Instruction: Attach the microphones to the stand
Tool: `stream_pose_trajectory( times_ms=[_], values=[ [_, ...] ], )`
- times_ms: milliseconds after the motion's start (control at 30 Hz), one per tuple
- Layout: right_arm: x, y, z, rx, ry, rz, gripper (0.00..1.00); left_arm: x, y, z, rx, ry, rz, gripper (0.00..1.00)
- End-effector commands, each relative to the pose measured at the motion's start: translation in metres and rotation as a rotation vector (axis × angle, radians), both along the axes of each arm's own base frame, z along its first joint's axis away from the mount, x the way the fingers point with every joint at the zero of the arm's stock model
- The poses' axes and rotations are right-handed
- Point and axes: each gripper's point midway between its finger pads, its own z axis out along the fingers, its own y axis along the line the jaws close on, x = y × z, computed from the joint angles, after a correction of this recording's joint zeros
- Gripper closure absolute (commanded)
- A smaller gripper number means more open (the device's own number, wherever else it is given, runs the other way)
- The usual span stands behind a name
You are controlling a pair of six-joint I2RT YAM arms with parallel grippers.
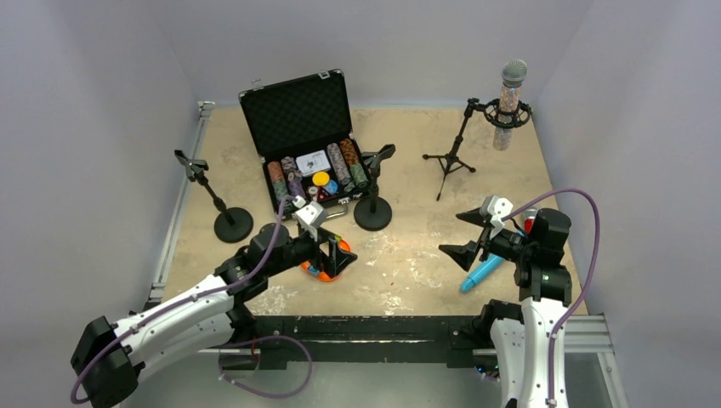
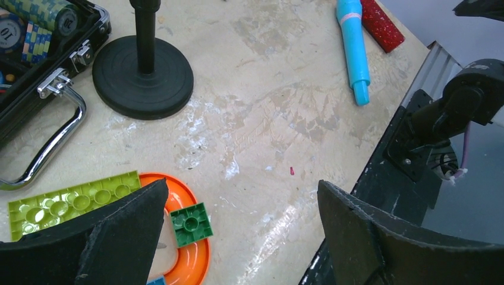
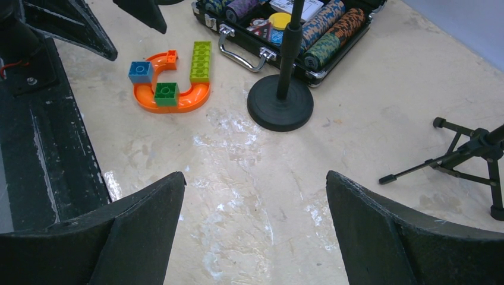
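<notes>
Presently both hands stand wide and empty. The left hand (image 2: 242, 190) hangs over the blocks (image 2: 190, 222) just in front of the case (image 1: 298, 110). The right hand (image 3: 255, 178) hangs well right of the case, over the counter (image 2: 279, 119).

Task items: the glitter mic (image 1: 510, 102) sits upright in the tripod stand (image 1: 451, 160), right of the case. The blue mic (image 2: 353, 44) and red mic (image 2: 383, 25) lie right of the case, nearer the arms, side by side and seemingly touching.

Risks, as judged:
- Both loose mics are round, so a glancing finger could roll one off line.
- Because they lie so close together, closing on one may shove the other.
- The round stand (image 1: 372, 212), just in front of the case's right corner, may tip if a mic is pressed sideways into its clip.
- A low left-hand sweep could scatter the blocks.

Not determinable:
- The red mic is mostly behind the right arm from above and cut off in the left wrist view.
- The right wrist view shows neither loose mic.
- The clip openings on the round stand and on the far stand (image 1: 231, 224), left of the case, are too small to judge.
</notes>
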Motion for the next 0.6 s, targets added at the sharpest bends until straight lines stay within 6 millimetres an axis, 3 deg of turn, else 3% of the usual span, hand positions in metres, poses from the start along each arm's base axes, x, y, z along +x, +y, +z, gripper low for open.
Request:
stream_pose_trajectory(
  times_ms=[0,367,567],
  values=[
    [-0.002,0.003,0.002,0.005,-0.016,0.028,0.08,0.022,-0.014,0.026,-0.031,-0.102,-0.016,0.01],
    [-0.003,0.003,0.003,0.003,-0.023,0.03,0.08,0.093,-0.04,0.079,-0.01,-0.39,0.027,0.01],
    [-0.003,0.003,0.003,-0.001,-0.026,0.029,0.08,0.117,-0.06,0.09,-0.022,-0.508,-0.007,0.04]
  ],
)
